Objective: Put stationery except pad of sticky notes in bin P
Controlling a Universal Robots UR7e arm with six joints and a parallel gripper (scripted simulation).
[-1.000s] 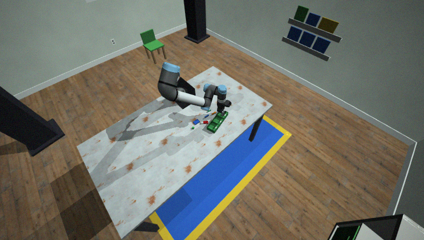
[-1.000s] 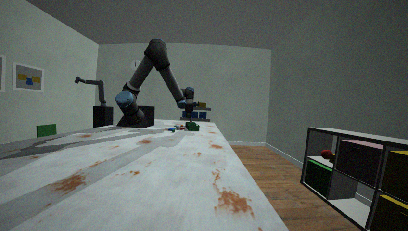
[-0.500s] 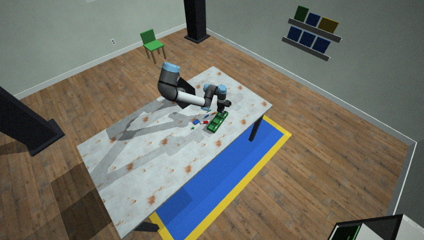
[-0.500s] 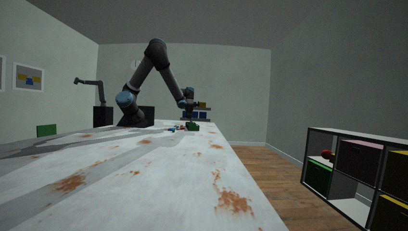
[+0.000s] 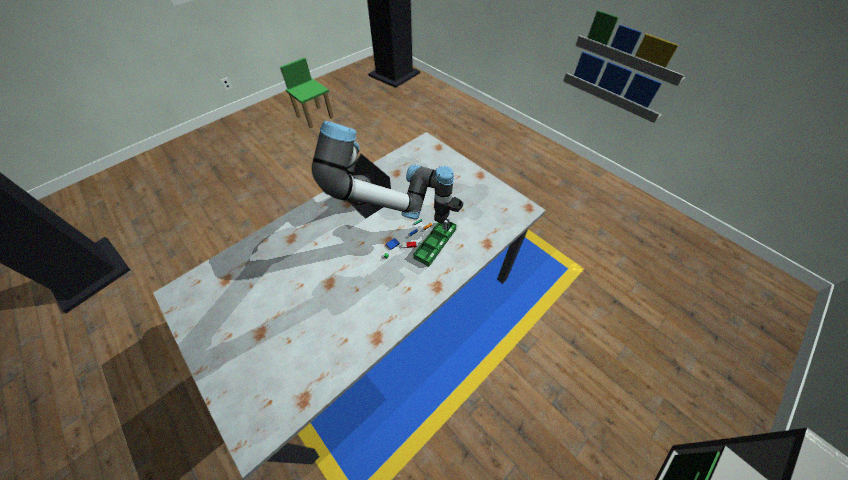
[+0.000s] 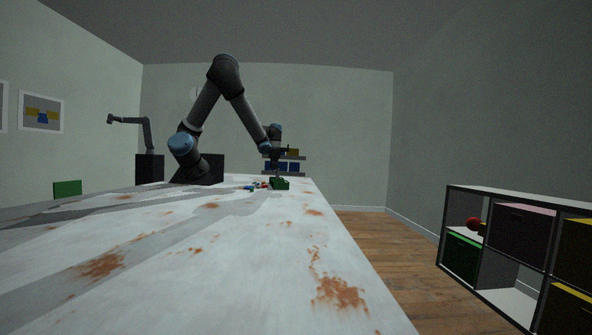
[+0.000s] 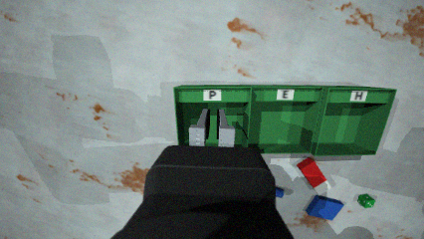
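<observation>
From where I stand, the claw (image 5: pixel 446 224) (image 6: pixel 277 175) (image 7: pixel 213 118) reaches down into bin P (image 5: pixel 452 226) (image 7: pixel 191 95), its two fingers a small way apart. Green shows through the gap, and I see nothing gripped. I judge this to be the letting-go part of a drop. A thin dark line beside one finger may be a shadow or something slender; I can't tell which, nor what lies hidden under the claw.

Bin P stands in a row with bin E (image 5: pixel 436 240) (image 7: pixel 266 94) and bin H (image 5: pixel 421 256) (image 7: pixel 338 95) on the tabletop (image 5: pixel 368 309) (image 6: pixel 207 232) (image 7: pixel 124 55). Outside them lie a teal stick (image 5: pixel 417 221), an orange stick (image 5: pixel 427 226), a blue stick (image 5: pixel 412 232) (image 7: pixel 280 192), a red block (image 5: pixel 411 244) (image 7: pixel 312 172), a blue block (image 5: pixel 392 243) (image 7: pixel 324 207) and a green die (image 5: pixel 385 255) (image 7: pixel 366 200). The sticks look like the likeliest stationery still to fetch; the blue block could be the note pad, so I'd check it before touching it.

To finish well, I'd part the fingers only modestly, since bin P's walls are close, then rise straight up before swinging away. A sideways drag could catch the rim and shove the bins, or carry something back out.

The background arm (image 6: pixel 147 132) has dipped its outer end slightly lower than before
</observation>
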